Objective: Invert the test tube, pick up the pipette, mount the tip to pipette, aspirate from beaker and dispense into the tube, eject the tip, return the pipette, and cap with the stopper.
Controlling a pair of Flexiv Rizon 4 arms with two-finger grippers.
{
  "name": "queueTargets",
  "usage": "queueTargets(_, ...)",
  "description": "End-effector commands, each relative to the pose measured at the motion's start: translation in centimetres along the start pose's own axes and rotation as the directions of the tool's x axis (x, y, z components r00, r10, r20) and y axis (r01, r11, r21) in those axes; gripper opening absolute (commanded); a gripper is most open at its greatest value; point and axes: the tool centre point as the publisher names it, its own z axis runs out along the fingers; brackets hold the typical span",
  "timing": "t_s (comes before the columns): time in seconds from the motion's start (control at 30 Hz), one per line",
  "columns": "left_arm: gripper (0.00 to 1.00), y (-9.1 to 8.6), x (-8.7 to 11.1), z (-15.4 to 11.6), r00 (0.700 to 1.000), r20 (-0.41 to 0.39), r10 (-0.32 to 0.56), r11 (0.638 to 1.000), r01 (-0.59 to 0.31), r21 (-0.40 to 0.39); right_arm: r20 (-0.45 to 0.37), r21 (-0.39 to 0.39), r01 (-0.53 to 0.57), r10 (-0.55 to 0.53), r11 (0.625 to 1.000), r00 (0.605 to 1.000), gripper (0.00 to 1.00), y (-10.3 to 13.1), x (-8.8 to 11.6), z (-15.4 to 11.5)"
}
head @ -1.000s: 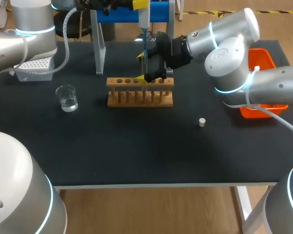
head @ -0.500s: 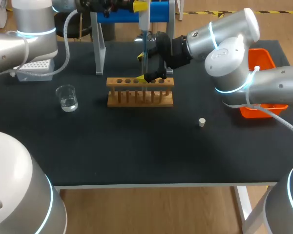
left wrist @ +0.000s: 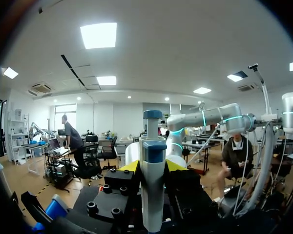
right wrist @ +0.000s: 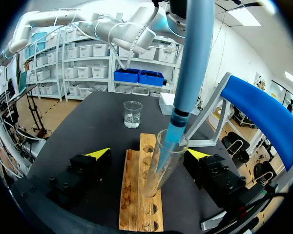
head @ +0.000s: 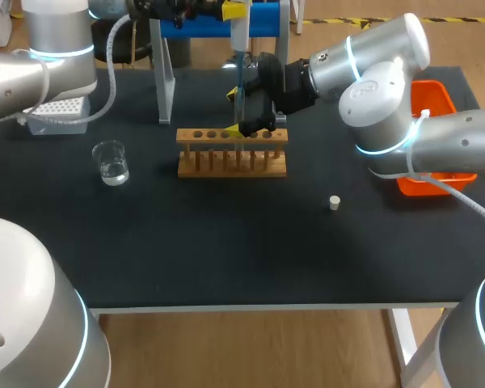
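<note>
My left gripper [head: 233, 10] [left wrist: 152, 165] hangs high above the wooden rack [head: 232, 152] and is shut on the pipette [head: 238, 48] [left wrist: 151, 185], which hangs straight down. The pipette's blue tip [right wrist: 172, 139] reaches into the mouth of the glass test tube [right wrist: 158, 168], which stands upright in the rack [right wrist: 136, 195]. My right gripper [head: 239, 111] [right wrist: 149, 153] is open, one finger on each side of the tube and neither touching it. The beaker [head: 111, 162] [right wrist: 132, 114] holds clear liquid, left of the rack. The small white stopper [head: 334, 202] lies to the rack's right.
A tip box [head: 56, 113] sits at the back left. The blue pipette stand [head: 259, 18] with its grey leg [head: 163, 73] rises behind the rack. An orange bin [head: 432, 97] is at the right edge, partly behind my right arm.
</note>
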Motion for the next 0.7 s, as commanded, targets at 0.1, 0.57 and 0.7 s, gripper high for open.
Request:
queueTargets(0.1, 0.00, 0.20, -0.29, -0.08, 1.000, -0.001, -0.003, 1.000, 0.003, 0.002, 0.000, 0.001, 0.000, 0.000, 1.000, 1.000, 1.00, 0.00, 0.06, -0.10)
queueTargets(0.57, 0.00, 0.56, -0.20, -0.37, 1.000, 0.008, 0.000, 1.000, 0.000, 0.009, 0.000, 0.001, 0.000, 0.000, 1.000, 1.000, 1.00, 0.00, 0.06, -0.10)
queueTargets(0.7, 0.00, 0.77, -0.19, -0.50, 1.000, 0.011, -0.003, 1.000, 0.003, 0.009, 0.000, 0.001, 0.000, 0.000, 1.000, 1.000, 1.00, 0.00, 0.06, -0.10)
